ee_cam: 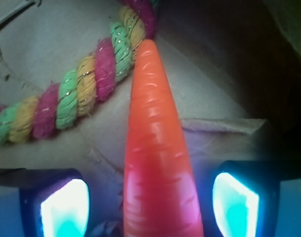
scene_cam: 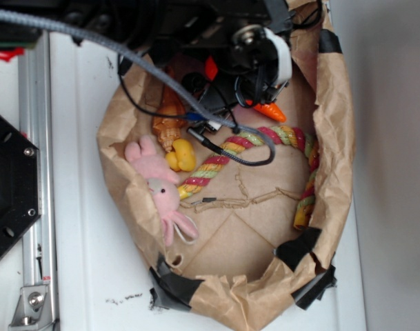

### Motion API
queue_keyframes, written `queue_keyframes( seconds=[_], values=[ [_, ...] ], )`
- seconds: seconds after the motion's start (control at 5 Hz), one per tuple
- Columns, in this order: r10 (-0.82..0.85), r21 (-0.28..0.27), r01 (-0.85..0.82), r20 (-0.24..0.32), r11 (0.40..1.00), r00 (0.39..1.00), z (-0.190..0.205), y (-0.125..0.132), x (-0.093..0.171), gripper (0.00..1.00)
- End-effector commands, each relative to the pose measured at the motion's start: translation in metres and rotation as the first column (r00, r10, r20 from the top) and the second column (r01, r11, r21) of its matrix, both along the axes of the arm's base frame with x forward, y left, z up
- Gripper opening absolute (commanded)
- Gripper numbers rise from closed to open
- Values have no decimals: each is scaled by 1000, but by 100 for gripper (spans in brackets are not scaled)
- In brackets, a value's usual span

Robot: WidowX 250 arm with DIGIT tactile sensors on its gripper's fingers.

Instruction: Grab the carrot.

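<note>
A brown paper bag (scene_cam: 334, 138), taped at its rim, fills most of the exterior view, lying open on a white table (scene_cam: 85, 276). Inside it a striped rope (scene_cam: 265, 138) curves from the middle toward the right wall, with a pink plush rabbit (scene_cam: 161, 189), a yellow toy (scene_cam: 183, 155) and a ridged shell (scene_cam: 170, 127) at the left. The robot's arm reaches in from the top of the frame, and the gripper (scene_cam: 261, 89) sits at the upper right of the bag, over the carrot (scene_cam: 272, 112), whose orange tip pokes out just below it.

In the wrist view the carrot (ee_cam: 157, 163) runs up the centre of the frame, its point touching or just short of the rope (ee_cam: 86, 89). The gripper (ee_cam: 150, 207) stands with its fingers apart, one pad (ee_cam: 64, 207) at lower left and one at lower right, each with a gap to the carrot.

The step in hand appears to be the final straddle before the grasp. The next move likely calls for closing evenly on the thick part; the glossy taper could slide forward out of the pads.
</note>
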State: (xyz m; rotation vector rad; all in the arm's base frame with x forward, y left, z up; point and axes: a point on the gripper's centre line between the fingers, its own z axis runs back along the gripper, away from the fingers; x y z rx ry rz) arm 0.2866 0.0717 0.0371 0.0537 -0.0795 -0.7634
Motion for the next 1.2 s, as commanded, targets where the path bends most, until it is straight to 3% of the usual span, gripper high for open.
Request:
queue_keyframes(
  seconds=[0.0, 0.2, 0.4, 0.8, 1.0],
  values=[
    [56, 50, -54, -29, 997, 998, 12, 10, 8, 0],
    [46, 66, -44, -33, 997, 998, 7, 8, 7, 0],
    [65, 52, -65, 1, 997, 998, 13, 5, 4, 0],
    [66, 3, -66, 43, 998, 997, 27, -1, 1, 0],
    [112, -24, -112, 26, 993, 993, 33, -6, 3, 0]
  ],
)
